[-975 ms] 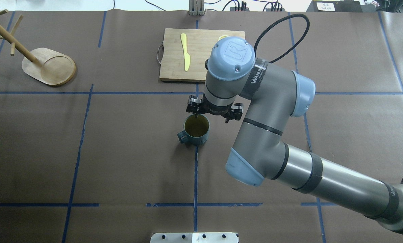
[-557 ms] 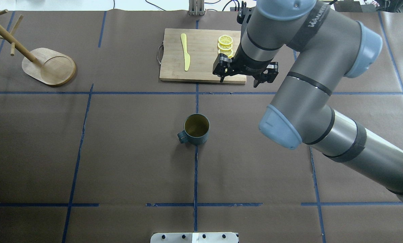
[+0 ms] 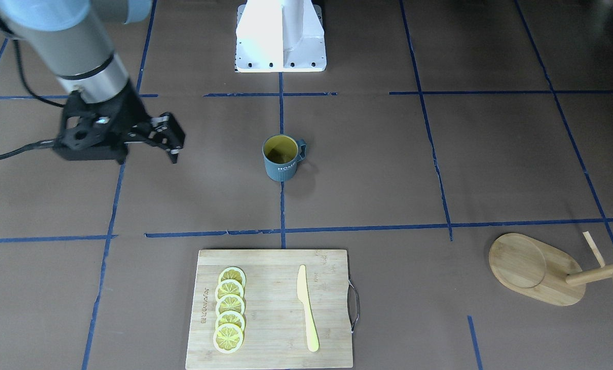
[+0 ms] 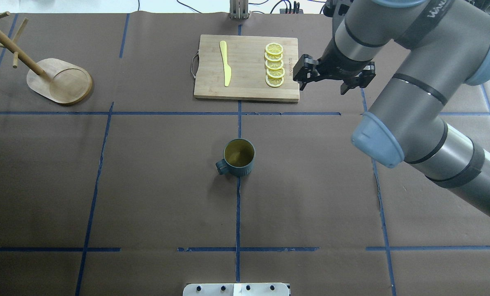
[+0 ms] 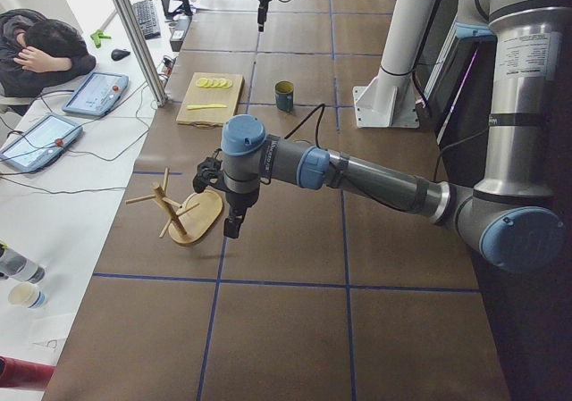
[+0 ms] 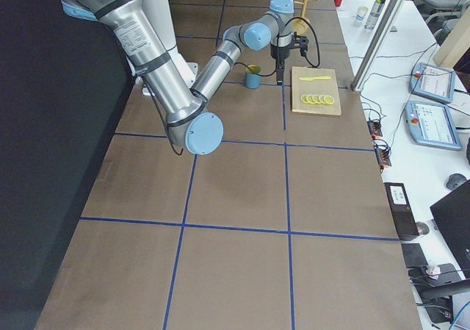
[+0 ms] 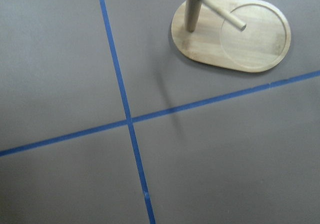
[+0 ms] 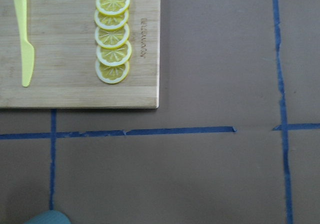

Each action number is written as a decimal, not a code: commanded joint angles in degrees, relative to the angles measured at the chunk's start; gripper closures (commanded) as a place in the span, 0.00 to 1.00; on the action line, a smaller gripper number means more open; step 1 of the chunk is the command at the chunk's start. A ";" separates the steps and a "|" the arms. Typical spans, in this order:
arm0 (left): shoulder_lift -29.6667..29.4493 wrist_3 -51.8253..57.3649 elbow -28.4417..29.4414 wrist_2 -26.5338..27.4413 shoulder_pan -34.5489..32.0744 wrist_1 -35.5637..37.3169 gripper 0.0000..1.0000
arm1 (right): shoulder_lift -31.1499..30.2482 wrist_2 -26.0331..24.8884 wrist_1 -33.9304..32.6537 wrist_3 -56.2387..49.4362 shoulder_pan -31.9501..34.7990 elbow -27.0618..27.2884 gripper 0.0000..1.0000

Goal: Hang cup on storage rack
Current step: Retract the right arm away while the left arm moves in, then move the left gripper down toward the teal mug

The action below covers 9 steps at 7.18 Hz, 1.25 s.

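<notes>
Found cup (image 4: 239, 157) upright mid-worktop, ungripped, handle (image 4: 220, 166) turned left. Saw right jaws wide, empty, beside the far chopping board (image 4: 245, 88). Saw left jaws empty near the far-left rack (image 4: 43, 78), could not tell whether open or closed. Probably needed a rim pinch opposite the handle, loop free.

The teal-grey ribbed cup (image 4: 239, 158) was found upright on the desk (image 4: 146, 185); the bamboo storage rack (image 4: 60, 81), apparently upright, was set well apart.
</notes>
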 commanded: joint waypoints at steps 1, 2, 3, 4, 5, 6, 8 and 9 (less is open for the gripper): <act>-3.91 -9.74 0.54 -1.10 1.53 -0.53 0.00 | -6.21 2.28 0.32 -10.26 4.84 0.09 0.00; -6.79 -15.55 -0.07 -1.54 6.33 -0.62 0.00 | -8.68 2.37 0.41 -14.38 6.68 0.18 0.00; -9.61 -20.39 -0.60 -1.20 10.38 -0.62 0.00 | -11.57 3.06 0.33 -19.38 9.13 0.27 0.00; -12.85 -24.27 -0.69 -1.46 12.86 -0.70 0.00 | -15.17 5.59 0.50 -25.09 12.38 0.27 0.00; -16.63 -23.87 -0.87 -1.46 17.32 -0.79 0.00 | -19.47 7.53 0.59 -32.02 16.15 0.35 0.00; -20.76 -23.69 -0.69 -1.20 22.32 -1.66 0.00 | -23.25 8.86 0.50 -38.96 20.02 0.18 0.00; -20.63 -24.21 1.31 -0.41 29.47 -21.85 0.00 | -30.38 10.27 0.59 -49.80 26.36 -0.17 0.00; -19.93 -23.96 3.07 -0.32 30.45 -27.80 0.00 | -32.93 10.71 0.59 -52.10 28.04 -0.17 0.00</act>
